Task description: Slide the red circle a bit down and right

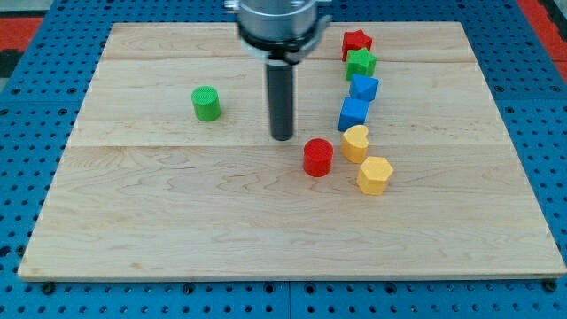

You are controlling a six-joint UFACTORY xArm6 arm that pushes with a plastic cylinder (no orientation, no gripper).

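Observation:
The red circle (318, 158) stands on the wooden board (177, 221) a little right of the middle. My tip (283, 136) rests on the board just up and left of the red circle, with a small gap between them. The rod rises straight up to the arm's head at the view's top.
A green circle (205, 104) stands at the left. A curved line of blocks runs down the right: red star (356, 42), green star (361, 63), blue block (363, 88), blue cube (353, 113), yellow heart (355, 143), yellow hexagon (375, 175), the last two close to the red circle's right.

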